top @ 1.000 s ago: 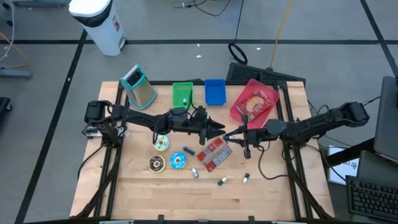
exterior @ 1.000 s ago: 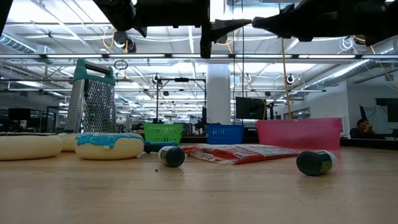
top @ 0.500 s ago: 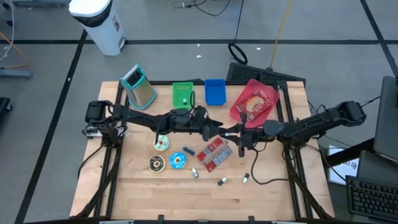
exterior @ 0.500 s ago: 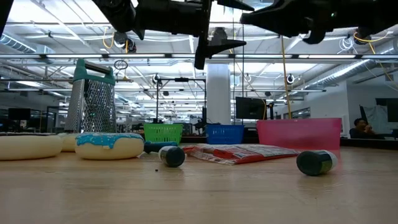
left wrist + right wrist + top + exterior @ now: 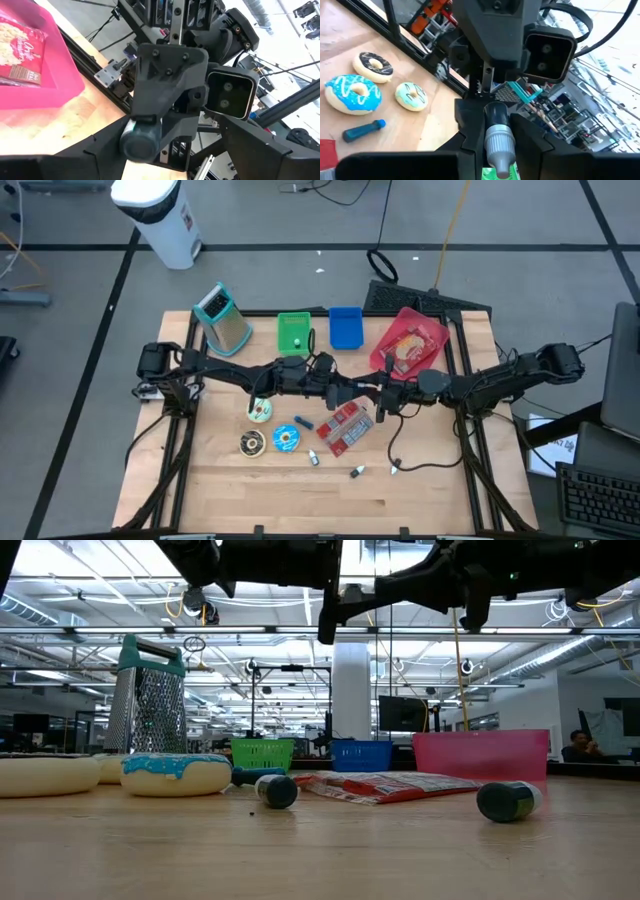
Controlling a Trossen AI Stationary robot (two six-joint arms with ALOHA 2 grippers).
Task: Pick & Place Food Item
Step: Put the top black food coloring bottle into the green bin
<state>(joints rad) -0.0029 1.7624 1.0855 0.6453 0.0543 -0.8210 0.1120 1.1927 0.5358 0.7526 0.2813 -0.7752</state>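
Observation:
Above the table's middle my two grippers meet tip to tip. My right gripper [image 5: 373,393] is shut on a small bottle [image 5: 498,142] with a grey ribbed cap and a green body. My left gripper [image 5: 352,391] is open. Its fingers stand apart on either side of the bottle's round end [image 5: 137,144] without touching it. On the table below lie three donuts: blue [image 5: 285,438], pale green [image 5: 259,410] and chocolate [image 5: 252,443]. A red packet [image 5: 345,426] lies beside them. My right gripper pinches the bottle's body [image 5: 501,167] between its two fingers, coming level from the table's right. The bottle lies along the fingers, its round end [image 5: 497,135] sticking out toward my left gripper. It is lifted well clear of the table.
A pink tray [image 5: 432,335] holding a snack packet, a blue basket [image 5: 345,327], a green basket [image 5: 293,332] and a grater [image 5: 225,318] stand along the far side. A blue marker [image 5: 303,423] and small tubes [image 5: 356,472] lie near the middle. The near part of the table is bare wood.
My left gripper has opened wide and rolled a little. My right gripper has gone toward the table's left, rolling its wrist, and has carried the bottle's end in between the left gripper's open fingers.

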